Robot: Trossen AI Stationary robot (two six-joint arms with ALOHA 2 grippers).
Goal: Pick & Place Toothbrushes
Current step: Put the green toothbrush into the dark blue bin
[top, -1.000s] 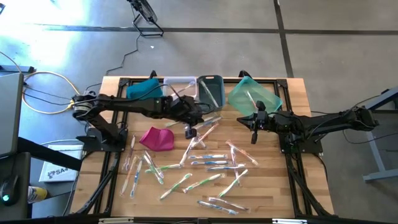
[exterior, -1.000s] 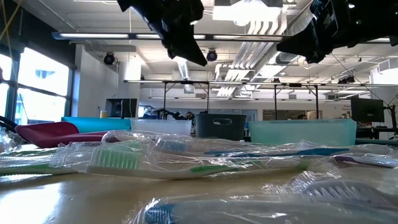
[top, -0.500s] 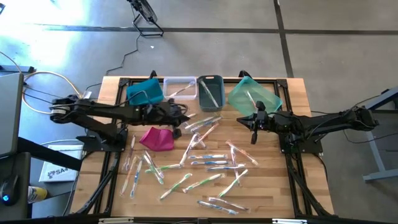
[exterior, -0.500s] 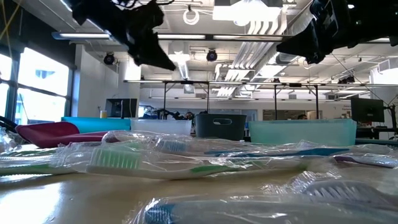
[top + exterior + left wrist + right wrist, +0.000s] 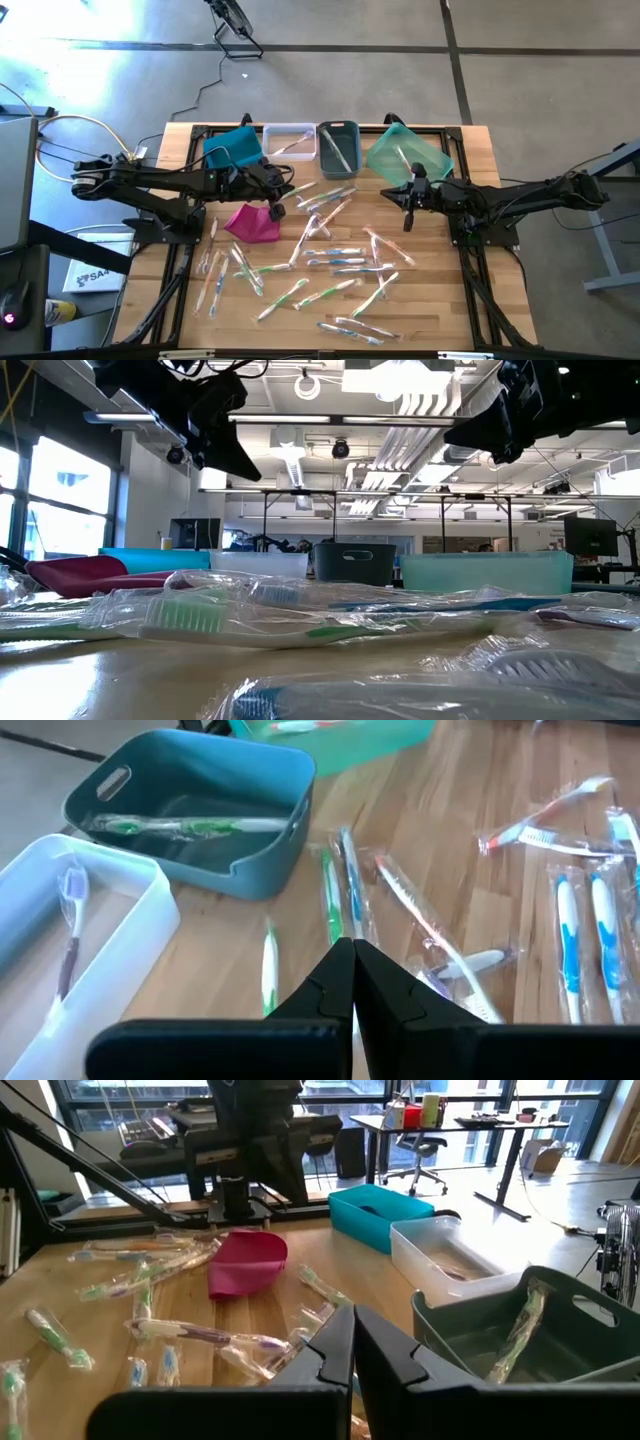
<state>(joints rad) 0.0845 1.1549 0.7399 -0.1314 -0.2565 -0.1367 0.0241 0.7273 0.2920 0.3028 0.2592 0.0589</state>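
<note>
Several toothbrushes (image 5: 330, 262) in clear wrappers lie scattered flat on the wooden table (image 5: 440, 300); they also fill the foreground of the low view (image 5: 300, 622). My left gripper (image 5: 276, 208) hangs shut and empty above the table, just right of the magenta pouch (image 5: 252, 222). In its wrist view the shut fingertips (image 5: 352, 955) point over loose toothbrushes (image 5: 345, 890). My right gripper (image 5: 407, 218) hangs shut and empty in front of the teal bin (image 5: 408, 152). One toothbrush (image 5: 190, 824) lies in the grey bin (image 5: 250, 870), another (image 5: 70, 915) in the clear bin (image 5: 120, 960).
Along the far edge stand a blue bin (image 5: 232, 150), a clear bin (image 5: 290, 142), a grey bin (image 5: 338, 148) and the tilted teal bin. The magenta pouch lies at the left middle. Black frame rails (image 5: 470, 280) run along both sides of the table.
My left gripper has drawn back from the middle of the table toward its left edge and sunk a little, staying shut and empty. It now hangs beside the magenta pouch.
</note>
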